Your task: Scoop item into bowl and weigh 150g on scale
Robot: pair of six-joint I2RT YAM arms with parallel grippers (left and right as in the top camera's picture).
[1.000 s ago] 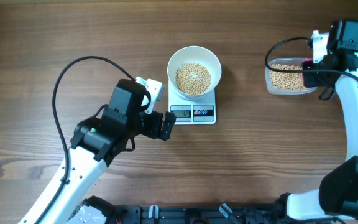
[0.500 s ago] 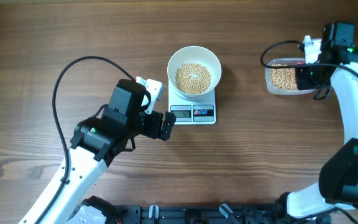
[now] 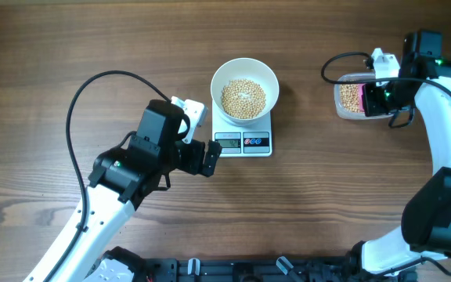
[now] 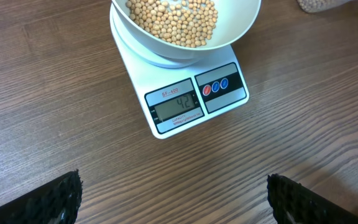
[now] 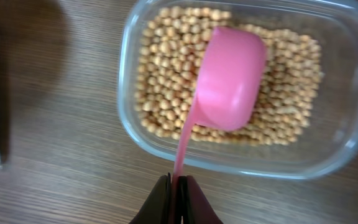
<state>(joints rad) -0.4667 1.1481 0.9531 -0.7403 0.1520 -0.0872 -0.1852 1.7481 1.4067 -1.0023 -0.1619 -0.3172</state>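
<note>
A: Entry, bowl (image 3: 224, 75) position?

B: The bowl sat on the scale (image 3: 243, 143), near the middle of the table (image 3: 92, 39). It covered most of the platform. The display (image 4: 178, 107) and button panel (image 4: 216, 87) were clear at the front edge.

A: Contents?

B: A mound of tan beans (image 3: 243, 98) lay in the bottom of the bowl, with white wall showing all round. The display showed 42.

A: Left pincer (image 4: 176, 205)?

B: Spread wide and holding nothing. Its two dark fingertips (image 4: 61, 199) appeared at the lower corners of the left wrist view, with bare wood between them. It was just in front of the scale and to its left, not touching it.

A: Right pincer (image 5: 178, 199)?

B: Pressed together on the thin handle of a pink scoop (image 5: 229, 78). The handle ran from the jaws out to the cup.

A: Where was the scoop?

B: Over the clear plastic tub (image 5: 124, 93), which stood on the table well to the right of the scale. The cup lay above the beans filling the tub, near its middle. I could not tell whether the cup touched the beans or carried any.

A: Spillage?

B: I could not make out any loose beans on the wood in any view.
</note>
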